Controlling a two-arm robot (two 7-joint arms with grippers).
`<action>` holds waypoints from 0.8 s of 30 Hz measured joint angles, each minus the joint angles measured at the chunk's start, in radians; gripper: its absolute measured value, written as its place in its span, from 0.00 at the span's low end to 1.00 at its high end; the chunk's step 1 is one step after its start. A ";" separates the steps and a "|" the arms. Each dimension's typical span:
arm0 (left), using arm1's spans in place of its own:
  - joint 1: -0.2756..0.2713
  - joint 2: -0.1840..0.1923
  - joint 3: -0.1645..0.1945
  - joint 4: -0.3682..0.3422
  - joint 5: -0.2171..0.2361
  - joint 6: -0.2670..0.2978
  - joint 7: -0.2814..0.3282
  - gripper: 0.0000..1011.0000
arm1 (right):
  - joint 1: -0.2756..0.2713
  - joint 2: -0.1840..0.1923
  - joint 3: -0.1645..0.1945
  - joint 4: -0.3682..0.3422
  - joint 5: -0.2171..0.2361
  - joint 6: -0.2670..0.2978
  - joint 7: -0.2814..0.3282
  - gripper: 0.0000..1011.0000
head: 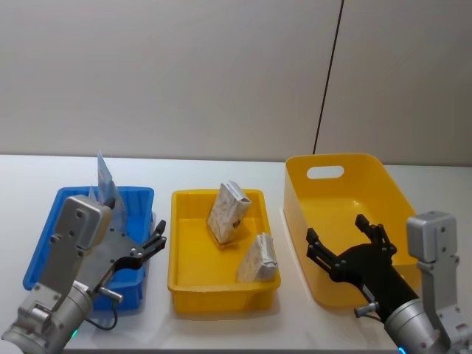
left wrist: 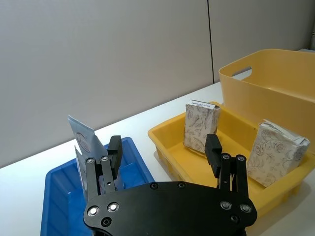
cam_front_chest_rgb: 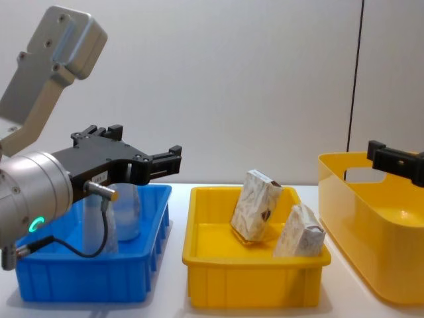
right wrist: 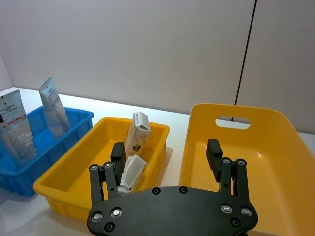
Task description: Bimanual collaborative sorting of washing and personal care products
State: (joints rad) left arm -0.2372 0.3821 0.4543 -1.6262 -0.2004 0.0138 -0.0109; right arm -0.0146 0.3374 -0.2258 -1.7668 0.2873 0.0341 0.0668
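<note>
Squeeze tubes (head: pixel 105 181), pale blue and white with flat crimped ends, stand upright in the blue tray (head: pixel 44 243), toward its 12 o'clock wall. The tray is smooth rigid plastic with a rolled rim. At its 3 o'clock side, with a narrow strip of white surface (head: pixel 221 177) between them, sits the yellow tray (head: pixel 221 284), shallow and glossy. Two marbled packs (head: pixel 227 212) lie in it, boxy and beige-white. One leans tilted near 12 o'clock and the other (head: pixel 258 259) rests against the 4 o'clock corner, so the tray's 9 o'clock half is bare. Further toward 3 o'clock stands the yellow bin (head: pixel 295 206), deep, round-cornered, with a slot handle in its far wall.

The left gripper (head: pixel 156 240) hovers above the blue tray's 3 o'clock wall, its black jaws released and holding nothing. The right gripper (head: pixel 335 228) hangs over the bin's 6 o'clock half with its jaws spread wide, empty and clear of the walls.
</note>
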 joint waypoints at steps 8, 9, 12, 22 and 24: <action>0.000 0.000 0.000 0.000 0.000 0.000 0.000 0.99 | 0.000 0.000 0.000 0.000 0.000 0.000 0.000 0.99; 0.000 0.000 0.000 0.000 0.000 0.000 0.000 0.99 | 0.000 0.000 0.000 0.000 0.000 0.000 0.000 0.99; 0.000 0.000 0.000 0.000 0.000 0.000 0.000 0.99 | 0.000 0.000 0.000 0.000 0.000 0.000 0.000 0.99; 0.000 0.000 0.000 0.000 0.000 0.000 0.000 0.99 | 0.000 0.000 0.000 0.000 0.000 0.000 0.000 0.99; 0.000 0.000 0.000 0.000 0.000 0.000 0.000 0.99 | 0.000 0.000 0.000 0.000 0.000 0.000 0.000 0.99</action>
State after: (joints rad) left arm -0.2372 0.3821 0.4543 -1.6262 -0.2004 0.0138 -0.0109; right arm -0.0146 0.3372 -0.2258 -1.7668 0.2874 0.0341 0.0668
